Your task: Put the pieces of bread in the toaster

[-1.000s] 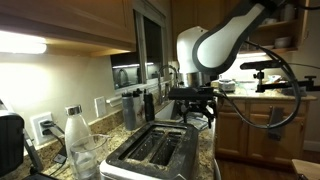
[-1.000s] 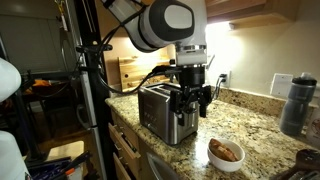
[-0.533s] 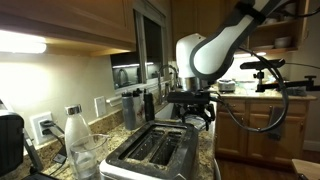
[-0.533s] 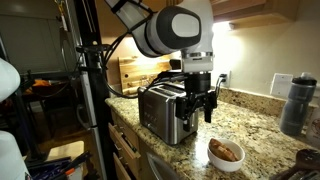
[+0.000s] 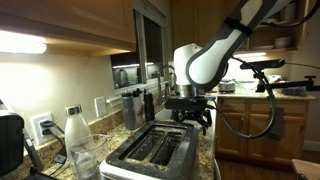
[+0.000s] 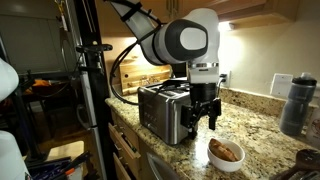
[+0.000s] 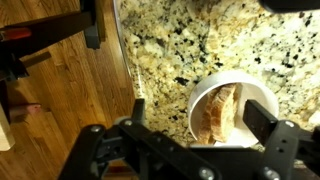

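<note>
Step in hand: we judge this the approach to a first pick. The toaster [image 6: 163, 112] has dark slots [image 5: 155, 148] that look empty to us.
Bread: the pieces of bread [image 7: 222, 112] lie together in a white bowl [image 7: 200, 95] on the granite counter [image 6: 250, 125], a little off the toaster's end. We cannot count them with certainty.
Pincer: the gripper [image 6: 203, 122] hangs just beside the toaster's end, between toaster and bowl. Its jaws are spread wide and nothing is between them.
Arm pose: the arm arches down over the toaster from above. The wrist is vertical and the fingers point at the counter.
Next move: we would shift away from the toaster until centred over the bowl. We would then descend and pinch one slice across its thin faces, without catching the rim.
</note>
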Motion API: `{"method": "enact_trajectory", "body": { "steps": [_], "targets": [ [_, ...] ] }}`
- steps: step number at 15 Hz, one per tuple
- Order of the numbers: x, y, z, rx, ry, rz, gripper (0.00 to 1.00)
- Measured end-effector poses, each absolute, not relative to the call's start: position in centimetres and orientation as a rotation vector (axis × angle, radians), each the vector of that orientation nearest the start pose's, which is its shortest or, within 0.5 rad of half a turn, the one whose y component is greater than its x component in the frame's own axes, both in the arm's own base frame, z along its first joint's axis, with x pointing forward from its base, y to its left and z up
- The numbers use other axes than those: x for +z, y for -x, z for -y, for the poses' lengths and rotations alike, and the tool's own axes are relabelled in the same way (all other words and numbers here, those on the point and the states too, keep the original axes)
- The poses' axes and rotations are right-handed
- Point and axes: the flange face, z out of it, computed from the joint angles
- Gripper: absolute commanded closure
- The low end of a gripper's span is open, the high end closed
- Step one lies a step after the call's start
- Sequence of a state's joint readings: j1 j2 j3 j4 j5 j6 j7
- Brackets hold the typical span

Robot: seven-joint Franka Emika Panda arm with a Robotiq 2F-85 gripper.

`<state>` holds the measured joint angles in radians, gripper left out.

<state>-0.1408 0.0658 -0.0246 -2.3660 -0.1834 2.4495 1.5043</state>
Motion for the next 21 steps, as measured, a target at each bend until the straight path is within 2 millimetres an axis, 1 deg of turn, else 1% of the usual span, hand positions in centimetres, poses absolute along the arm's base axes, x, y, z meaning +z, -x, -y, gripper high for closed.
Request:
{"method": "enact_trajectory", "body": {
  "steps": [6, 11, 12, 13, 14, 17, 18, 19, 20, 21],
  "targets": [
    [28.9, -51.1, 8.8, -0.137, 2.321, -2.249, 0.00],
    [28.5, -51.9, 9.6, -0.141, 2.308, -2.270, 0.00],
    [28.5, -52.0, 9.7, -0.144, 2.305, -2.273, 0.07],
    [28.6, -52.1, 9.9, -0.148, 2.302, -2.275, 0.21],
    [28.6, -52.2, 10.1, -0.150, 2.299, -2.278, 0.28],
    [28.5, -52.4, 10.5, -0.154, 2.293, -2.286, 0.29],
    [28.5, -52.5, 10.5, -0.155, 2.292, -2.288, 0.26],
    [28.5, -52.5, 10.6, -0.156, 2.291, -2.289, 0.26],
    [28.6, -52.5, 10.6, -0.157, 2.291, -2.289, 0.24],
    [28.6, -52.5, 10.6, -0.158, 2.291, -2.289, 0.27]
  ]
}}
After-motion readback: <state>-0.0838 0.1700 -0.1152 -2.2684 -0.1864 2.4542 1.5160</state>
